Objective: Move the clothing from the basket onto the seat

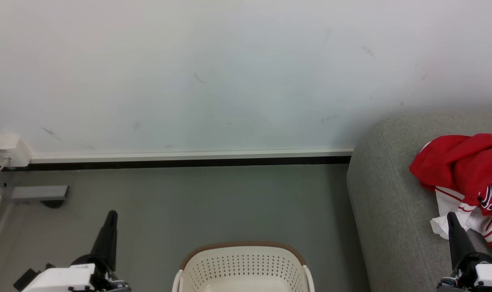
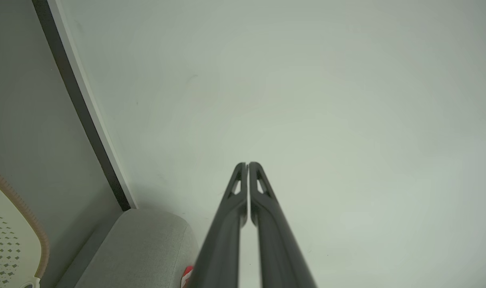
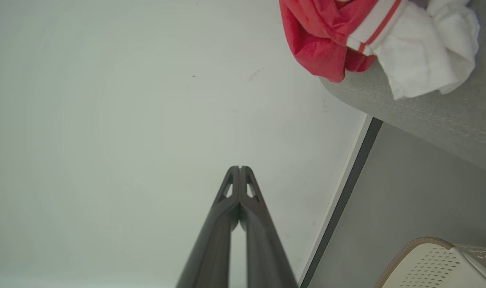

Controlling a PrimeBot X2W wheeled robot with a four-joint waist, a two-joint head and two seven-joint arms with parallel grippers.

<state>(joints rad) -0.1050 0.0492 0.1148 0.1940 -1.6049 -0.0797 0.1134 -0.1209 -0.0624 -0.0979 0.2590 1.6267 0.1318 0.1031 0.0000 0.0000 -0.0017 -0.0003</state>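
Observation:
The red and white clothing [image 1: 467, 178] lies bunched on the grey seat [image 1: 388, 211] at the right; the right wrist view has the clothing [image 3: 347, 36] on the seat [image 3: 435, 116] too. The cream basket [image 1: 244, 265] with a brown rim stands on the floor at the bottom centre, and what shows of its inside holds no fabric. My left gripper [image 1: 111, 215] is shut and empty at the lower left, left of the basket. My right gripper [image 1: 450, 215] is shut and empty at the lower right, its tip in front of the clothing's white edge. Both wrist views show closed fingertips [image 2: 248, 166] [image 3: 239, 170] pointing at the wall.
A white wall [image 1: 229, 73] with a dark baseboard [image 1: 181, 163] runs across the back. Grey floor [image 1: 213, 202] lies between basket and wall. A white wall fitting [image 1: 5, 151] and a grey bracket [image 1: 37, 194] sit at the far left.

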